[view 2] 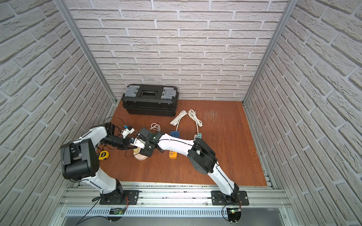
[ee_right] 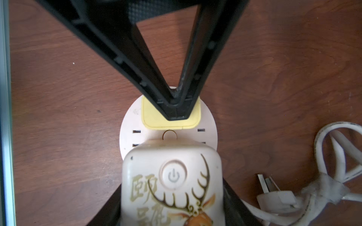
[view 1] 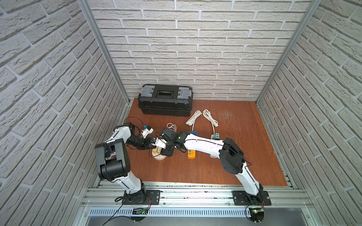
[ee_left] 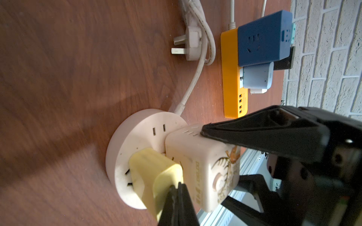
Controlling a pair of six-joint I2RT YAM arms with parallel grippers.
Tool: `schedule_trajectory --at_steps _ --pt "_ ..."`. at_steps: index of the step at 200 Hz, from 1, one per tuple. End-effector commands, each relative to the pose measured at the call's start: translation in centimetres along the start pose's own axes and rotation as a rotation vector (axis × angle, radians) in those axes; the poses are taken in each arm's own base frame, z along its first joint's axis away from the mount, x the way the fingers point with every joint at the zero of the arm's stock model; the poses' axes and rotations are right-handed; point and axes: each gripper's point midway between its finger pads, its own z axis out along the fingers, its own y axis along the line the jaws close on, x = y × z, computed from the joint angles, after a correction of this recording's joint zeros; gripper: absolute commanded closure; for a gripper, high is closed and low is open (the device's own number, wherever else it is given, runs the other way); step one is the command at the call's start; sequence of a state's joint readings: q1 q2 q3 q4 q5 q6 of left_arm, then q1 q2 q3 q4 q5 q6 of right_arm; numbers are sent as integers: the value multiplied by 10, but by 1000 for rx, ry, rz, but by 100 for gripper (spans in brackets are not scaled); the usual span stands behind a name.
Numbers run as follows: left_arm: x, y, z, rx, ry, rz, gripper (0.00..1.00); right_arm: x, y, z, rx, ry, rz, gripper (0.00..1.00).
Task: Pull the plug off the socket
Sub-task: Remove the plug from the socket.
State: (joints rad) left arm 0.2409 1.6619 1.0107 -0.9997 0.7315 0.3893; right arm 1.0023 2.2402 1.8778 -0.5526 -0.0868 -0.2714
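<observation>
A round pale socket (ee_left: pixel 137 137) lies on the wooden floor, seen in both top views (view 1: pixel 159 157) (view 2: pixel 142 157). Two plugs stand in it: a cream plug with a deer print (ee_right: pixel 172 176) (ee_left: pixel 199 156) and a small yellow plug (ee_right: pixel 150 117) (ee_left: pixel 152 172). My right gripper (ee_right: pixel 172 205) comes down from above and is shut on the cream plug, one black finger (ee_left: pixel 254 133) on each side. My left gripper (ee_left: pixel 179 185) (ee_right: pixel 176 115) is shut with nothing between its fingers. Its joined tips rest on the yellow plug's top face.
An orange power strip (view 1: pixel 191 153) lies just right of the socket, carrying a blue cube adapter (ee_left: pixel 262 39) and a white one (ee_left: pixel 256 78). A loose white plug on its cable (ee_right: pixel 274 195) lies close by. A black toolbox (view 1: pixel 165 101) stands at the back wall, a yellow tape measure (view 2: pixel 103 155) at the left.
</observation>
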Motion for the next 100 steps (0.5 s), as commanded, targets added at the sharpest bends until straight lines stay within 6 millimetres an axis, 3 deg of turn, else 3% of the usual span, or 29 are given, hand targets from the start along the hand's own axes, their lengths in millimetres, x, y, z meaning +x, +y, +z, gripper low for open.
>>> schedule_trajectory --at_steps 1,55,100 --pt "44 63 21 -242 220 -15 100 -125 -20 -92 47 -440 -6 97" --pt "44 63 22 -238 223 -16 100 -122 -21 -92 39 -420 -13 97" --pt "44 63 22 -240 224 -16 100 -117 2 -83 123 -411 -196 97"
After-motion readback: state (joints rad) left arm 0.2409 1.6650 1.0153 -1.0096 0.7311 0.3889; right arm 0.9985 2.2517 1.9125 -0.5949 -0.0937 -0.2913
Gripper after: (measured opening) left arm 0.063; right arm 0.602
